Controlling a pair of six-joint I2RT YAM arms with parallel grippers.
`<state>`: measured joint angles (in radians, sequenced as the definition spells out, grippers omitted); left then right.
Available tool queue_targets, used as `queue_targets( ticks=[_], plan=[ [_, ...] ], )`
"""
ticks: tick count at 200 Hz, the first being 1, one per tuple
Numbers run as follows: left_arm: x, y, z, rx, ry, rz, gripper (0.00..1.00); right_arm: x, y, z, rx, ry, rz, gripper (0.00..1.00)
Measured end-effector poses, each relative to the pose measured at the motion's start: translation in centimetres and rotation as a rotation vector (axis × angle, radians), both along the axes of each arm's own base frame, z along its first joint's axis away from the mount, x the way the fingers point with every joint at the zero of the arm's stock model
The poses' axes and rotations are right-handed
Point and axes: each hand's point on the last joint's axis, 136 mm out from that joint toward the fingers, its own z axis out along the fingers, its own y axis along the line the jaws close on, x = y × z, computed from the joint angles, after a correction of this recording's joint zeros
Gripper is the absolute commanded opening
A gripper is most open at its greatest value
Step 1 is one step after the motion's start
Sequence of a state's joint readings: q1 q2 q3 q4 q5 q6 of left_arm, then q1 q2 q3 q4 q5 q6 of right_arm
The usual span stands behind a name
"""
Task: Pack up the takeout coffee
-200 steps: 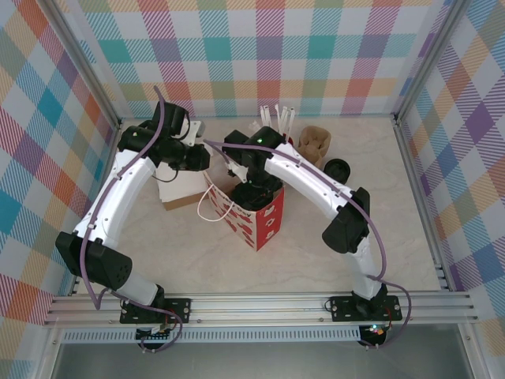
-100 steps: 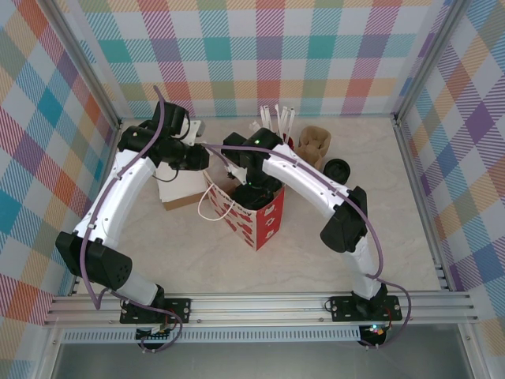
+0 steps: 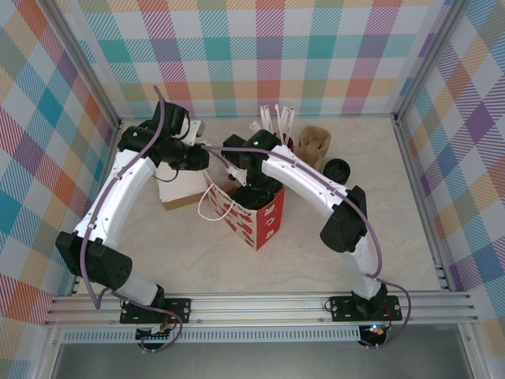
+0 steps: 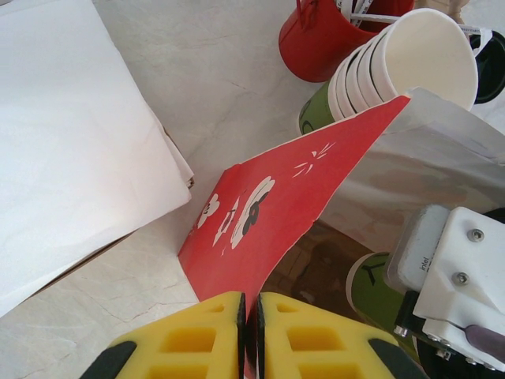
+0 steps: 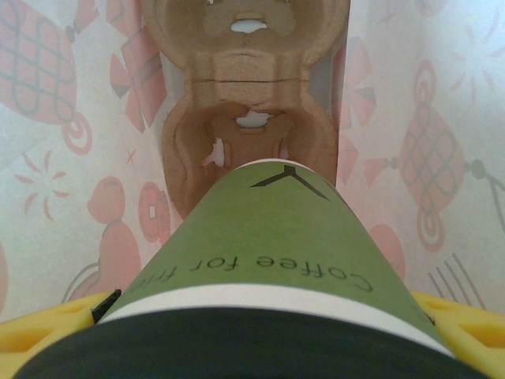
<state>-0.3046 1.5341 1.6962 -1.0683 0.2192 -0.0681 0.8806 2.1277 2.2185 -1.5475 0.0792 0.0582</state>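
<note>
The takeout coffee (image 5: 268, 253) is a green paper cup with a black lid. My right gripper (image 5: 256, 335) is shut on it, with a yellow finger on each side. The cup hangs inside the red paper bag (image 3: 264, 221), above a brown cardboard cup carrier (image 5: 245, 79) on the bag's floor. In the left wrist view the cup's green side (image 4: 372, 294) shows inside the bag. My left gripper (image 4: 251, 332) is shut on the bag's red top edge (image 4: 268, 213), holding the mouth apart. From above, the right gripper (image 3: 251, 188) reaches down into the bag and the left gripper (image 3: 207, 158) sits at its back left rim.
A stack of empty paper cups (image 4: 394, 63) lies beside a red holder (image 4: 323, 35) behind the bag. A white box (image 3: 177, 185) stands left of the bag. Another brown carrier (image 3: 313, 144) and a black lid (image 3: 337, 168) lie at the back right.
The right arm's elbow has edged slightly left. The left gripper stays clamped on the bag's edge, and the bag has not moved.
</note>
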Motion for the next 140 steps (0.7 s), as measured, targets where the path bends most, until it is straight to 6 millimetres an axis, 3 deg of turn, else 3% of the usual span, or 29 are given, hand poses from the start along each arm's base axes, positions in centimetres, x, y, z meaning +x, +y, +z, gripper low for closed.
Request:
queue_targets(
  ticks=[140],
  plan=[
    [0.0, -0.1, 0.0, -0.003, 0.000, -0.002, 0.13, 0.2, 0.2, -2.7, -0.022, 0.017, 0.000, 0.70]
  ],
)
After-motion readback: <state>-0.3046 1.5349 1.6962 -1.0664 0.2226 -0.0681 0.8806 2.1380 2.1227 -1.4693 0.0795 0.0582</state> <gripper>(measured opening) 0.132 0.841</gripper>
